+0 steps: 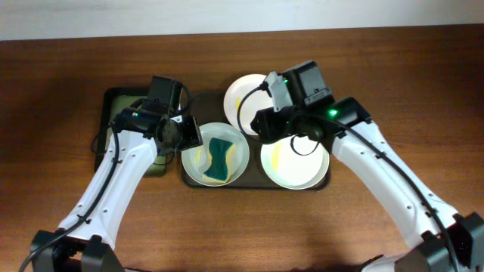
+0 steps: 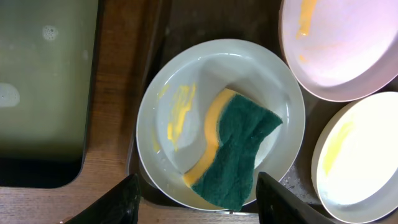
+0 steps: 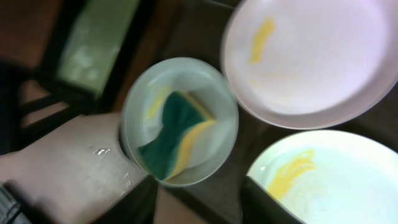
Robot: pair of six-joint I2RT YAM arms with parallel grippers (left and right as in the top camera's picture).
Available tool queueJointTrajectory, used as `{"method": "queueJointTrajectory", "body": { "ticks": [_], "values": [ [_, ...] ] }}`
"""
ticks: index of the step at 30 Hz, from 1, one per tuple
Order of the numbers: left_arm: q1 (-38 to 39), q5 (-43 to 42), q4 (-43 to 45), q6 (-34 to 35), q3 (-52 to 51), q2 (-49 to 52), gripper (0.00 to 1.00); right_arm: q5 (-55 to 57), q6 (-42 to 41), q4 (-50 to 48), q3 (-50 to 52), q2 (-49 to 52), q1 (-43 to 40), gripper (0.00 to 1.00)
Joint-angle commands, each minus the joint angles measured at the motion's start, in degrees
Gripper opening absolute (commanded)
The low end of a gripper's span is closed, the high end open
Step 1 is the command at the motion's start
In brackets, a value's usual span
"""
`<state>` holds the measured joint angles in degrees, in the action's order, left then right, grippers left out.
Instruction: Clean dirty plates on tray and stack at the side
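Observation:
Three white plates lie on the dark tray (image 1: 255, 172). The front-left plate (image 1: 238, 143) has a yellow smear and holds a green-and-yellow sponge (image 1: 219, 159). The back plate (image 1: 243, 94) and the front-right plate (image 1: 299, 166) also carry yellow smears. My left gripper (image 1: 185, 140) is open and empty, hovering over the left edge of the sponge plate (image 2: 186, 81), with the sponge (image 2: 239, 155) between its fingertips (image 2: 196, 199) in that view. My right gripper (image 1: 265, 125) is open and empty above the tray's middle (image 3: 199, 199), between the sponge plate (image 3: 155, 87) and the front-right plate (image 3: 336, 180).
A narrow dark green tray (image 1: 113, 98) holding cloudy water (image 2: 43, 81) stands left of the big tray, partly under my left arm. Bare wooden table surrounds both trays.

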<state>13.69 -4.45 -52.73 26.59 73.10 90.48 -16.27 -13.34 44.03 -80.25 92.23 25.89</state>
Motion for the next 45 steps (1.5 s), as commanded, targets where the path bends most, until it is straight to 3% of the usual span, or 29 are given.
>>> {"method": "queueJointTrajectory", "body": {
  "ticks": [1, 2, 4, 16, 19, 27, 28, 31, 33, 38, 42, 45],
  "values": [
    [-0.20, -0.22, 0.11, -0.74, 0.44, -0.50, 0.57, 8.46, -7.15, -1.44, -0.17, 6.62, 1.14, 0.41],
    [-0.20, -0.22, 0.09, -0.76, 0.44, -0.50, 0.57, 6.38, -7.13, -2.21, -0.17, 9.14, 1.51, 0.41],
    [-0.20, -0.20, 0.09, -0.76, 0.44, -0.50, 0.57, 2.71, -7.15, -4.02, -0.17, 13.60, 1.92, 0.51],
    [-0.20, -0.20, 0.11, -0.76, 0.44, -0.50, 0.57, 1.46, -8.13, -5.27, -0.17, 22.97, 2.23, 0.52],
    [-0.20, -0.20, 0.11, -0.76, 0.44, -0.50, 0.57, 1.62, -8.09, -6.08, -0.17, 23.67, 3.41, 0.40],
    [-0.20, -0.20, 0.09, -0.76, 0.44, -0.50, 0.57, 1.73, -8.13, -7.10, -0.17, 26.77, 4.11, 0.41],
    [-0.20, -0.20, 0.11, -0.76, 0.39, -0.50, 0.57, 1.70, -8.13, -7.19, -0.17, 26.77, 4.11, 0.37],
    [-0.20, -0.26, 0.13, -2.49, -0.44, -0.50, 0.55, 1.70, -7.96, -7.02, -0.17, 26.77, 4.09, 0.12],
    [-0.20, -1.01, 0.15, -4.24, -1.70, -0.46, 0.55, 1.64, -7.02, -6.78, -0.17, 26.77, 4.09, 0.06],
    [-0.20, -8.70, 4.07, -8.11, -3.10, 2.21, 0.50, 1.66, -6.43, -6.78, -0.20, 26.75, 4.09, 0.04],
    [0.87, -16.20, 7.32, -10.93, -3.10, 10.19, 0.47, 1.66, -6.43, -6.58, -0.20, 26.75, 4.04, 0.04],
    [2.58, -16.22, 8.22, -11.52, -3.10, 14.86, 0.52, 1.68, -6.43, -6.58, -0.20, 26.75, 4.04, 0.04]
  ]
}}
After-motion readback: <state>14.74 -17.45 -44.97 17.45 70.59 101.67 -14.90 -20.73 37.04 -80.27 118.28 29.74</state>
